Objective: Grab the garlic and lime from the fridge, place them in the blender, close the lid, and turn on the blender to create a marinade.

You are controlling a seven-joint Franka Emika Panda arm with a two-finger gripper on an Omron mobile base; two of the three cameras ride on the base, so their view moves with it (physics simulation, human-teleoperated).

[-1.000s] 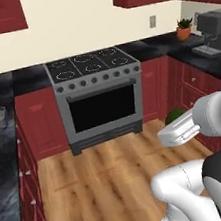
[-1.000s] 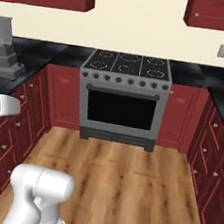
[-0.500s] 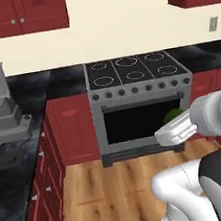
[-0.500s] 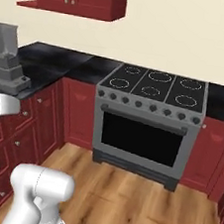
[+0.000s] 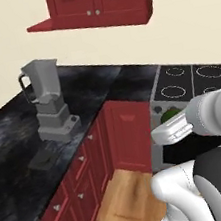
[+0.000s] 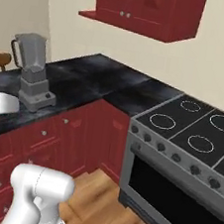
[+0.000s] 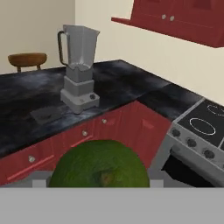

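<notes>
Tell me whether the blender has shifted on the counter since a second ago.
Cannot tell. The blender sits on the black counter, but the whole view swung as the base drove, so its changed place in frame proves nothing.

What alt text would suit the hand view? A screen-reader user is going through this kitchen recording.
A dark green lime sits between the pincer's jaws at the bottom. Beyond it on the black counter stands a grey blender, its jar open, with a flat dark lid lying beside the base. A stove is at right.
</notes>
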